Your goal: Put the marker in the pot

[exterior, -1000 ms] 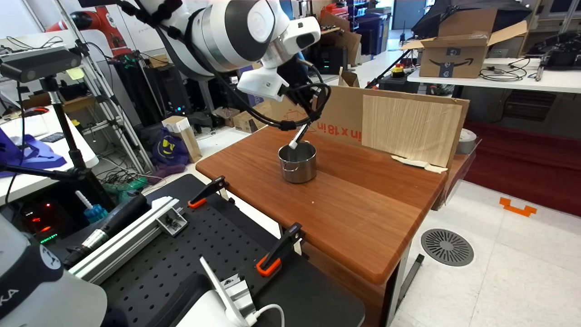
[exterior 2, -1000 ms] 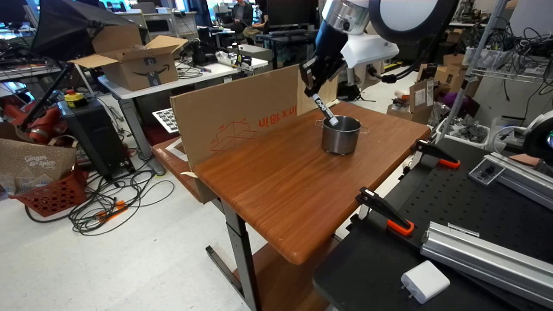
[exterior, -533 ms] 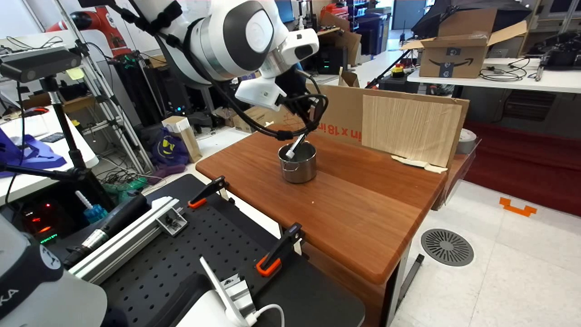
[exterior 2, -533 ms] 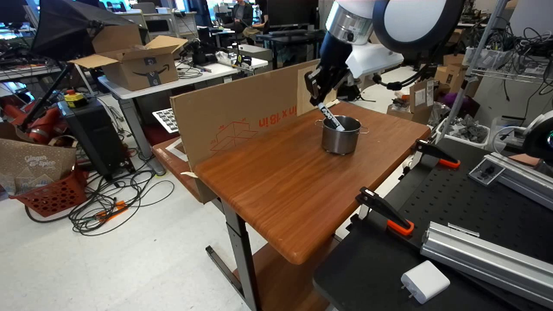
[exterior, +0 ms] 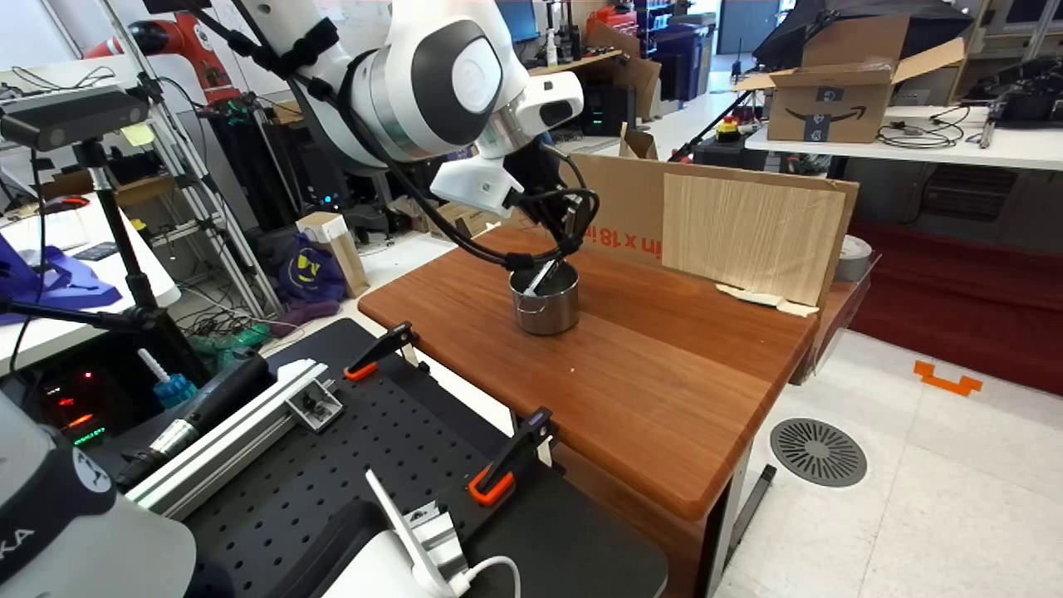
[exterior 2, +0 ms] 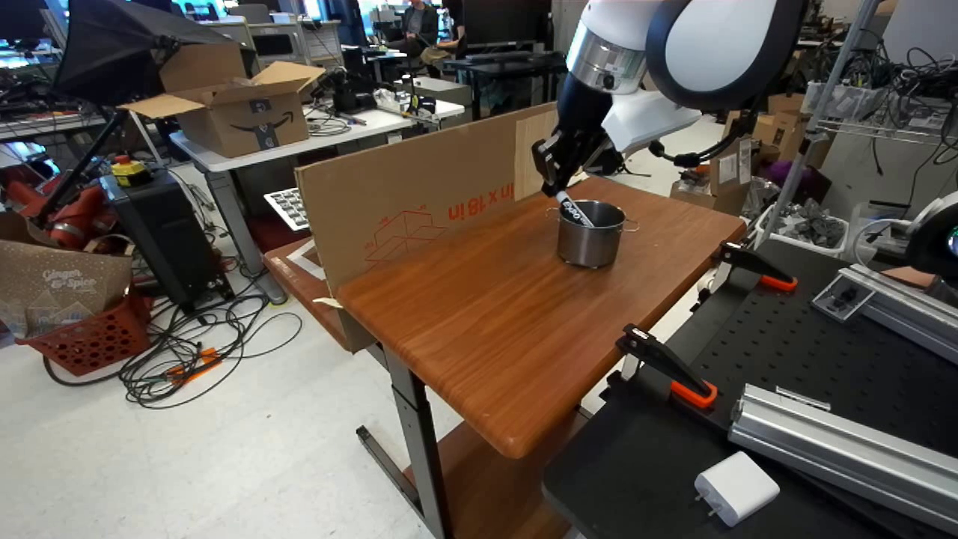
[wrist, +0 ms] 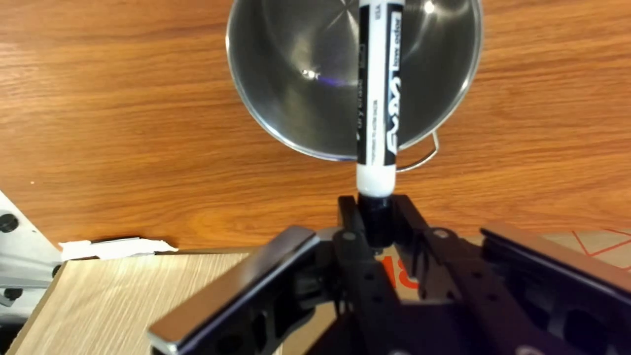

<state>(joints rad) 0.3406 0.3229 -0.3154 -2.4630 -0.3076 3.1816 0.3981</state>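
The marker (wrist: 378, 93) is black and white with a white collar and a dark cap end. My gripper (wrist: 375, 212) is shut on the cap end; fingertips touch it from both sides. The silver pot (wrist: 276, 64) stands upright on the table with thin wire handles. In both exterior views the marker (exterior 2: 578, 211) (exterior: 544, 278) is tilted, its free end inside the mouth of the pot (exterior 2: 587, 245) (exterior: 548, 317). The gripper (exterior 2: 555, 187) is just above and beside the rim. In an exterior view cables partly hide the gripper (exterior: 566, 245). Whether the marker touches the pot is unclear.
The pot stands on a brown wooden table (exterior 2: 479, 322). A cardboard panel (exterior 2: 419, 195) rises along one table edge behind the gripper. Black and orange clamps (exterior: 515, 457) hold the edge near the black perforated board (exterior: 390, 448). Loose cables (exterior: 498, 249) hang around the wrist.
My gripper has moved down toward the pot, still shut on the marker. The marker's free end has gone from the rim to deeper inside the pot. The pot has not moved.
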